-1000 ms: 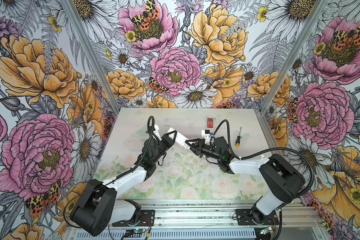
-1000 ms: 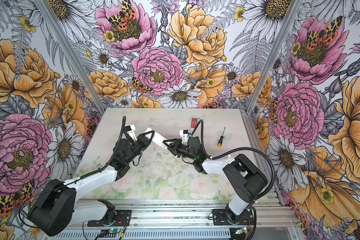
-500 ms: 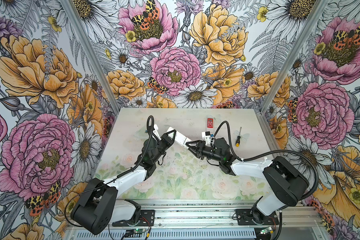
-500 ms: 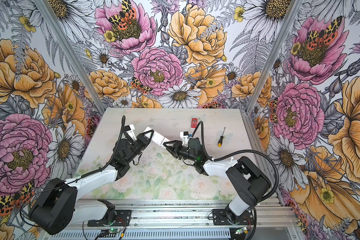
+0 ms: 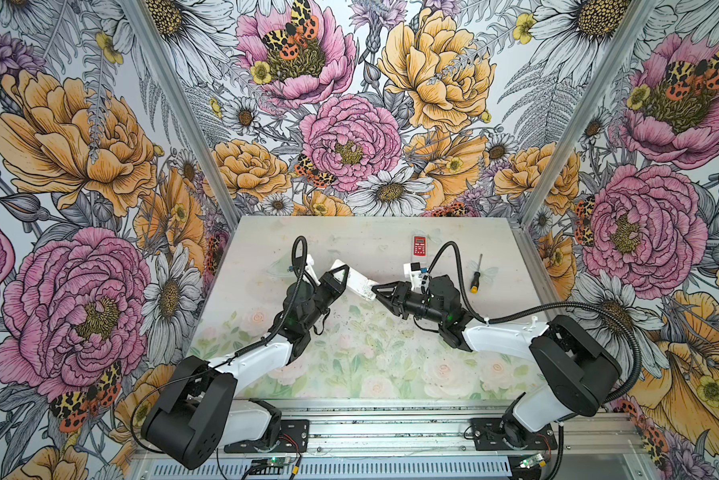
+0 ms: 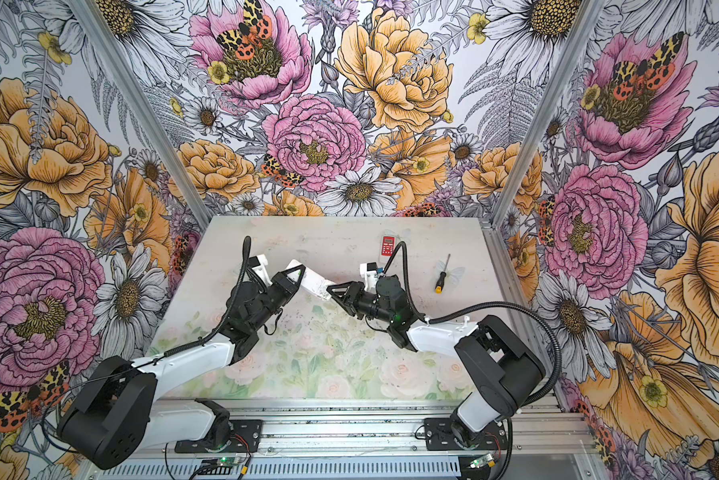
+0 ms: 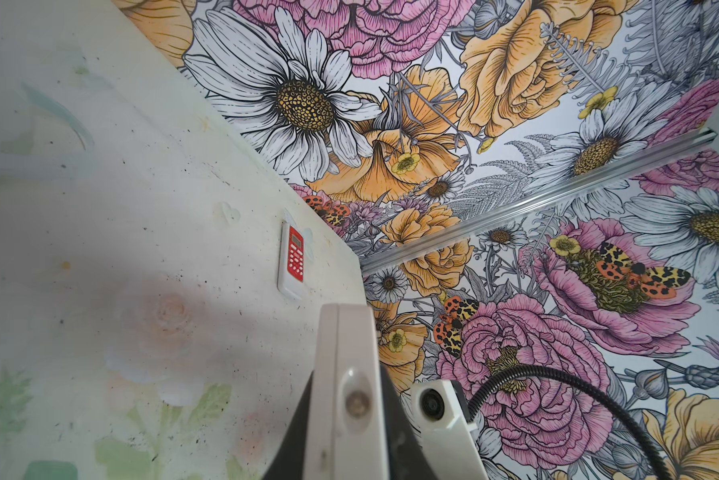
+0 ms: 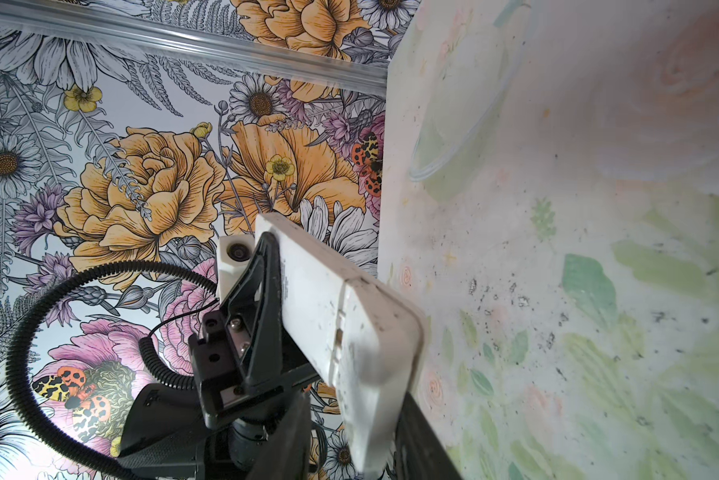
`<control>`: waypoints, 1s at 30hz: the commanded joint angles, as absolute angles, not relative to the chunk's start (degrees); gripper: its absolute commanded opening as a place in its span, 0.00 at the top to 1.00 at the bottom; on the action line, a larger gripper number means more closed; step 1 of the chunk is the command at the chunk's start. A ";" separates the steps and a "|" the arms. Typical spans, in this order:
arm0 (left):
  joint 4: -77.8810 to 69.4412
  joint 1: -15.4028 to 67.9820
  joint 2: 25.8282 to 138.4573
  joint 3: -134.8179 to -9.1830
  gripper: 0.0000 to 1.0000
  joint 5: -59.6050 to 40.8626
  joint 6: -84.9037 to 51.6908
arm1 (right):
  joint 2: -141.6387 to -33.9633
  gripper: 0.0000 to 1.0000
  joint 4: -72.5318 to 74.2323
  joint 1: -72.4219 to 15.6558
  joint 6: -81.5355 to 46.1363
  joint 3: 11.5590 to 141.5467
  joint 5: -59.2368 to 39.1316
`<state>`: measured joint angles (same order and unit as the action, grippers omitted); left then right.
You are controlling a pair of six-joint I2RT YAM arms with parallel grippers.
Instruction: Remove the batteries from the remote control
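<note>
A white remote control (image 5: 355, 283) (image 6: 314, 283) hangs above the middle of the table. My left gripper (image 5: 344, 276) (image 6: 296, 276) is shut on its left end. In the left wrist view the remote (image 7: 349, 395) stands edge-on between the dark fingers of the left gripper (image 7: 349, 419). My right gripper (image 5: 375, 289) (image 6: 329, 289) is at the remote's right end. In the right wrist view that end of the remote (image 8: 341, 324) sits between the fingers of the right gripper (image 8: 360, 449). One finger touches it and a gap shows at the other. The remote's back cover is on and the batteries are hidden.
A small red-and-white keypad device (image 5: 419, 246) (image 6: 387, 245) (image 7: 294, 257) lies near the back edge of the table. A screwdriver with a black-and-yellow handle (image 5: 475, 275) (image 6: 442, 277) lies at the right. Flowered walls close in three sides.
My right gripper has stayed at the remote's free end and its jaws have narrowed around it. The left gripper still holds the remote in the same place.
</note>
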<state>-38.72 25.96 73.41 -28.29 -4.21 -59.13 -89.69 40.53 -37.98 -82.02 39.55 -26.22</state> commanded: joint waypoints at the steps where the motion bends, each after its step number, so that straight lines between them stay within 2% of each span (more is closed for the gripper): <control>1: -40.07 25.58 71.86 -27.51 1.00 -3.18 -58.28 | -88.41 0.65 42.11 -38.50 -81.61 39.50 -26.11; 15: -38.85 25.56 70.96 -26.87 1.00 -3.67 -57.57 | -90.89 0.70 41.48 -38.58 -81.12 41.55 -27.42; 30: -34.91 25.93 69.18 -26.71 1.00 -3.21 -55.50 | -92.30 0.81 42.89 -38.67 -81.39 42.22 -28.39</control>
